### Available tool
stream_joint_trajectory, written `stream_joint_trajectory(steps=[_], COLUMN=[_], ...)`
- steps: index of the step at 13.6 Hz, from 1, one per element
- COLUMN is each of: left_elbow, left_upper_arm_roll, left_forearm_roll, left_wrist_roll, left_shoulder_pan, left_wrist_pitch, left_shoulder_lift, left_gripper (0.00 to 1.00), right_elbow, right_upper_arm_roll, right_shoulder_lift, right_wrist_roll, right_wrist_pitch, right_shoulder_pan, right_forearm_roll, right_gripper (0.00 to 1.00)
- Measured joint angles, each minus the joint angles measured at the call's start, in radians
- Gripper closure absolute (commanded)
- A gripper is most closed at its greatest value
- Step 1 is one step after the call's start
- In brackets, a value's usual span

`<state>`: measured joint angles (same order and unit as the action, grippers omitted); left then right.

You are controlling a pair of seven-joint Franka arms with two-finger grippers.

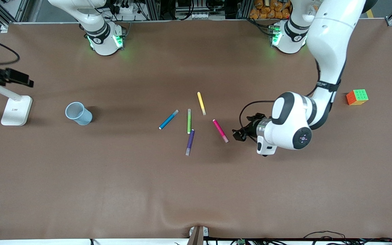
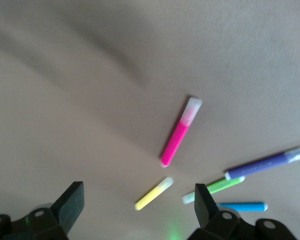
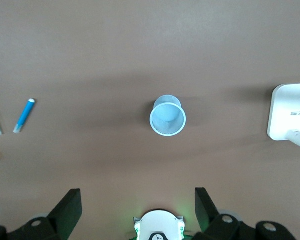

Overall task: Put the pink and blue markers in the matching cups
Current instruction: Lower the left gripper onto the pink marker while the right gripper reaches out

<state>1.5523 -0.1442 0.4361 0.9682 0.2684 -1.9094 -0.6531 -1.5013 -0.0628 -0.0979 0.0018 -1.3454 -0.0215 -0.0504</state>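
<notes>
Magenta-pink slim marker [image 1: 220, 130] lay just beside the left gripper [image 1: 237, 133] — jaws wide, empty; a purple marker [image 1: 190, 142] and a green marker [image 1: 189, 121] lay near; the right gripper [image 3: 135, 210] moved — also wide, empty.

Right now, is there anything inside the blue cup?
No. The blue cup stands upright on the table, and the right wrist view looks straight down into it: only its pale bottom shows. No marker is in it. The blue marker lies on the table.
</notes>
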Motion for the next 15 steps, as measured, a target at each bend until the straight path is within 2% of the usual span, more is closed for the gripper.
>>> stream_joint_trajectory(steps=[3, 7, 12, 15], left_elbow=[-0.050, -0.065, -0.068, -0.069], left_upper_arm_roll=[-0.001, -0.001, -0.002, -0.003], left_forearm_roll=[0.023, 0.032, 0.041, 0.061], left_wrist_roll=[0.052, 0.056, 0.055, 0.054], left_shoulder_pan=[0.011, 0.024, 0.033, 0.035], left_wrist_pitch=[-0.048, -0.101, -0.148, -0.176], left_shoulder_lift=[-0.057, -0.101, -0.135, -0.152], left_gripper=[0.09, 0.09, 0.19, 0.31], right_elbow=[0.000, 0.000, -0.021, -0.069], right_upper_arm_roll=[0.001, 0.002, 0.009, 0.011], right_shoulder_lift=[-0.096, -0.177, -0.208, -0.215], right_wrist_roll=[-0.003, -0.002, 0.240, 0.405], right_wrist_pitch=[-0.001, -0.002, -0.002, -0.035], right_shoulder_pan=[0.002, 0.014, 0.156, 0.210], right_forearm_roll=[0.000, -0.002, -0.010, -0.081], right_gripper=[0.00, 0.00, 0.00, 0.00])
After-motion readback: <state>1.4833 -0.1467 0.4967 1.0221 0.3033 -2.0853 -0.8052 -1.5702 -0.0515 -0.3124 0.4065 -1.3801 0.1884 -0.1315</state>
